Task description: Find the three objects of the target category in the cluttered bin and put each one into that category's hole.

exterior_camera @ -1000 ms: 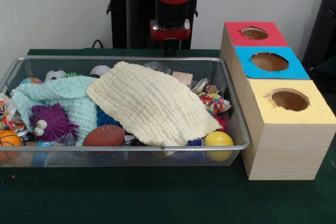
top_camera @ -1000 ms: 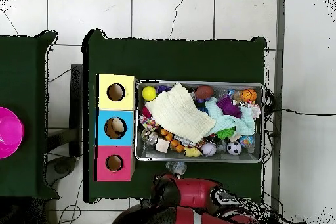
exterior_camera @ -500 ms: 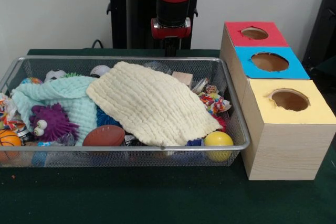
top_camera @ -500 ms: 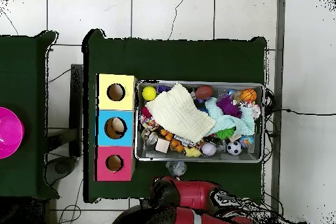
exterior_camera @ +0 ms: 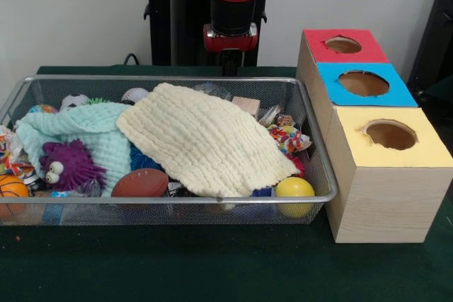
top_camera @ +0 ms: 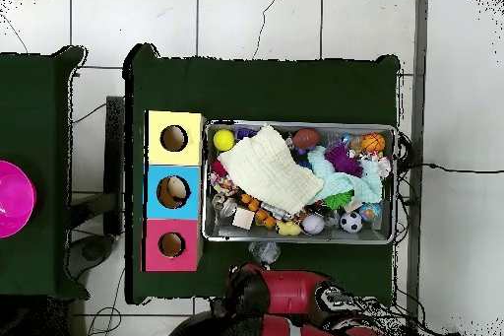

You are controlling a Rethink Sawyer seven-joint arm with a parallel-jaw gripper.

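Note:
The wire-mesh bin (exterior_camera: 311, 114) is full of toys and also shows in the overhead view (top_camera: 398, 184). A cream cloth (exterior_camera: 205, 139) and a mint cloth (exterior_camera: 85, 132) cover much of it. One wrinkly see-through plastic lump (exterior_camera: 212, 90) peeks out at the far rim behind the cream cloth. Another (exterior_camera: 88, 189) lies beside the purple spiky toy (exterior_camera: 67, 164). In the overhead view a pale see-through lump (top_camera: 264, 251) sits just outside the bin on the robot's side. My gripper (exterior_camera: 228, 67) hangs behind the bin's far wall, under the red wrist. Its state is hidden.
Three wooden boxes stand in a row beside the bin, each with a round hole: red top (exterior_camera: 343, 44), blue top (exterior_camera: 363, 83), yellow top (exterior_camera: 389, 136). A yellow ball (exterior_camera: 294, 192), a brown football (exterior_camera: 140, 183) and a small basketball (exterior_camera: 10, 192) lie along the bin's near wall.
The arm's wrist has stayed still behind the bin. Nothing in the bin has moved.

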